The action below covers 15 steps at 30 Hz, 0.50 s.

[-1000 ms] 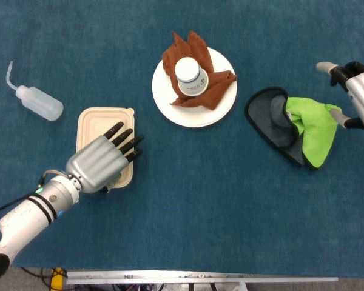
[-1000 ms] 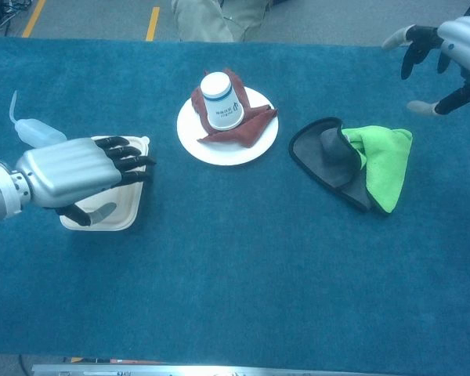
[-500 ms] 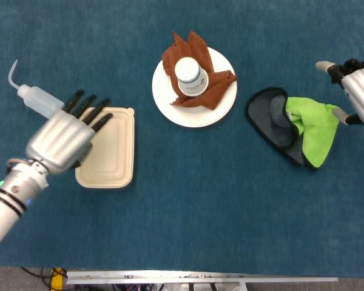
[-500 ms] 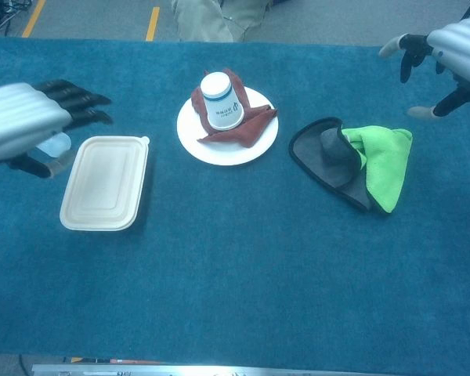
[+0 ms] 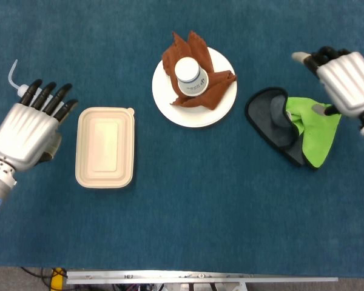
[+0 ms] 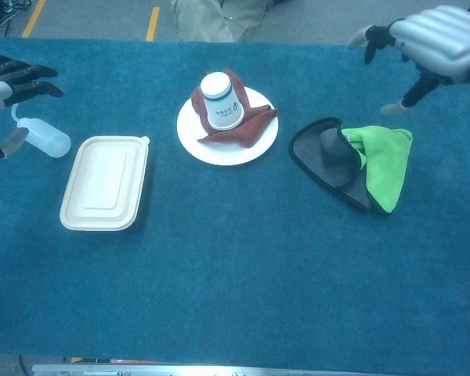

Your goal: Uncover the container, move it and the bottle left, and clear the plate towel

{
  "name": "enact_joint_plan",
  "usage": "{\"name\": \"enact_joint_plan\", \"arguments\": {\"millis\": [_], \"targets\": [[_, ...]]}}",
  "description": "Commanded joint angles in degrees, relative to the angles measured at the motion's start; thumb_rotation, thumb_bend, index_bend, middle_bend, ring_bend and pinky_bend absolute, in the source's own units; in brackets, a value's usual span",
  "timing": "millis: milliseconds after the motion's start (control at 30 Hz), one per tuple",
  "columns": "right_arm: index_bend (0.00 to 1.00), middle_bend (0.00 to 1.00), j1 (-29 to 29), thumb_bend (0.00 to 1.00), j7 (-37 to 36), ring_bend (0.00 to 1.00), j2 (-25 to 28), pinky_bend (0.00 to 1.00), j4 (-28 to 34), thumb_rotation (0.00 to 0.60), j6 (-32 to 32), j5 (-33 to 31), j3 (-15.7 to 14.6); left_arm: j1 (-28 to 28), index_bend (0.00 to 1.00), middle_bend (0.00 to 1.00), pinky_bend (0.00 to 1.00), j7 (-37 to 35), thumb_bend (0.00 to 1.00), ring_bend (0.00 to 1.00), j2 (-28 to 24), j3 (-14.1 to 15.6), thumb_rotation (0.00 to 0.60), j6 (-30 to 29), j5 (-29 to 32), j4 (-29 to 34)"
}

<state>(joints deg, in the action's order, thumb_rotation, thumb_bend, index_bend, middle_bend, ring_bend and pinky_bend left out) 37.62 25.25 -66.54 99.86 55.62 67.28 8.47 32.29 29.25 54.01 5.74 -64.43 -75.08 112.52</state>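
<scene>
Blue cloth bare below container, left hand beside.

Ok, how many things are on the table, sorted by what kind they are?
Cloths: 2, brown towel and green-and-grey cloth
Cups: 1, paper cup
Plates: 1, white plate
Boxes: 1, container
Bottles: 1, squeeze bottle
Total: 6

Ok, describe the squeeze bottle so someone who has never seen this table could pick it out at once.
Start at the white plate in the middle of the blue table and go left past the beige lidded container. Just beyond its far left corner lies the squeeze bottle, right by the left hand. It is the only translucent thing there, lying on its side with a thin bent spout.
</scene>
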Motion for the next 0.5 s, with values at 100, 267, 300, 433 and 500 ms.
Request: {"name": "enact_joint_plan", "arguments": {"millis": [100,267,300,433,500], "targets": [[0.19,0.34,2.9,0.0,2.1,0.23,-1.5,0.4,0.4,0.6,-2.3,-2.8,1.4,-1.5,0.1,0.0,0.02,-0.5,0.56,0.0,-0.8,-0.2,0.521,-1.2,-1.2,0.6],[0.19,0.33,7.0,0.0,5.3,0.23,-4.5,0.4,0.0,0.6,-4.4,-6.9,3.0,-3.1,0.1,0.0,0.02,-0.7,0.56,0.0,-1.7,-0.1,0.517,-2.4,-2.7,1.3],[0.19,0.33,7.8,0.0,6.0,0.23,-5.1,0.39,-0.1,0.6,-4.7,-7.8,3.2,-3.5,0.1,0.0,0.02,-0.8,0.56,0.0,-1.9,0.0,0.519,-2.6,-3.0,1.5],[0.19,0.33,11.5,0.0,9.6,0.22,-8.1,0.39,-1.2,0.6,-5.8,-12.1,4.1,-5.2,0.1,0.0,0.02,-0.9,0.56,0.0,-3.0,0.6,0.52,-3.8,-4.2,2.2],[0.19,0.33,13.5,0.0,11.6,0.22,-9.9,0.39,-2.2,0.6,-5.9,-14.7,4.4,-6.2,0.1,0.0,0.02,-1.1,0.56,0.0,-3.6,0.9,0.521,-4.5,-4.8,2.5]]}}
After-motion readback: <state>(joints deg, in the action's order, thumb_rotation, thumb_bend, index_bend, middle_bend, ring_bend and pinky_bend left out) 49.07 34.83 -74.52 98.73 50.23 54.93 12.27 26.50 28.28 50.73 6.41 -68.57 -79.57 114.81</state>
